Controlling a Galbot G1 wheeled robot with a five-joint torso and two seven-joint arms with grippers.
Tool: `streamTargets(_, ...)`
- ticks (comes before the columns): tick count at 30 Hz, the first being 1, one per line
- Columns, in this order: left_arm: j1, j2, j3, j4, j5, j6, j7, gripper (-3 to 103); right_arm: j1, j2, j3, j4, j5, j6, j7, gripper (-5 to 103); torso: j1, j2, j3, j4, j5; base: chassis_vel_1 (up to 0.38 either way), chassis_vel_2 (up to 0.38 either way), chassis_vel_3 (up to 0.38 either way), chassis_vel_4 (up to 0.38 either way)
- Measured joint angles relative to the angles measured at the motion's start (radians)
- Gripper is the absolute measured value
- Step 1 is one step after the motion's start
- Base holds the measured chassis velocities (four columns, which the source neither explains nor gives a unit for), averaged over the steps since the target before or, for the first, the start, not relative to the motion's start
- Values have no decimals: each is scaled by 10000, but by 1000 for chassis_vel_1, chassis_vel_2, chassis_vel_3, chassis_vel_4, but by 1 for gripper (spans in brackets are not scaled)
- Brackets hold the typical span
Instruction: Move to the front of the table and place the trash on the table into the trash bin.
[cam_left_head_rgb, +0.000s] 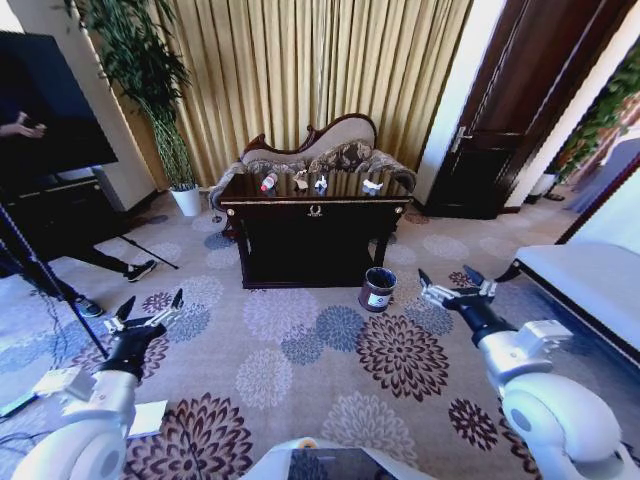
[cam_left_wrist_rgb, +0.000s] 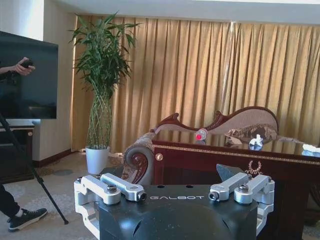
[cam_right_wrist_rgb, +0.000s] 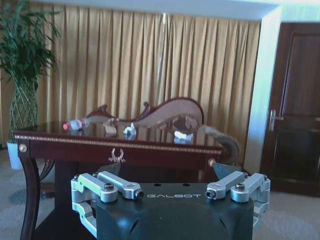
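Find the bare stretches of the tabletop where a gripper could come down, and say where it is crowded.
On the table, the left corner beside the bottle and the right end past the white wrapper look bare. The middle is crowded: crumpled paper and another wrapper sit close together.

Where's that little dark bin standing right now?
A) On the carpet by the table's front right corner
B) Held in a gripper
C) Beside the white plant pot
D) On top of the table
A: the trash bin stands on the carpet just off the table's front right leg.

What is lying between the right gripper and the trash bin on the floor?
Nothing: in the head view, only bare patterned carpet separates the right gripper from the trash bin.
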Motion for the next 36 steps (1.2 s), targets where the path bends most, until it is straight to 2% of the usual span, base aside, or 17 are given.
streamTargets(2,-69,128,-148,0,-195,62,-18,100,138,-1,-19,-1,268,-283,160,100,0,0,0,1,0,0,0,0,0)
streamTargets(4,-139,238,-233,0,-361,64,-19,100,251,0,-27,-1,396,-270,189,100,0,0,0,0,0,0,0,0,0)
streamTargets(8,-190,309,-299,0,-515,-7,103,100,416,-19,-4,-1,558,263,-69,100,0,0,0,1,0,0,0,0,0)
streamTargets(13,-113,174,-240,-11,-483,-19,180,100,425,-35,-22,0,327,592,-437,100,0,0,0,1,0,0,0,0,0)
streamTargets(36,7,106,-134,-12,-248,-148,263,100,386,275,-234,-1,86,352,-534,100,-1,1,0,0,0,0,0,0,0)
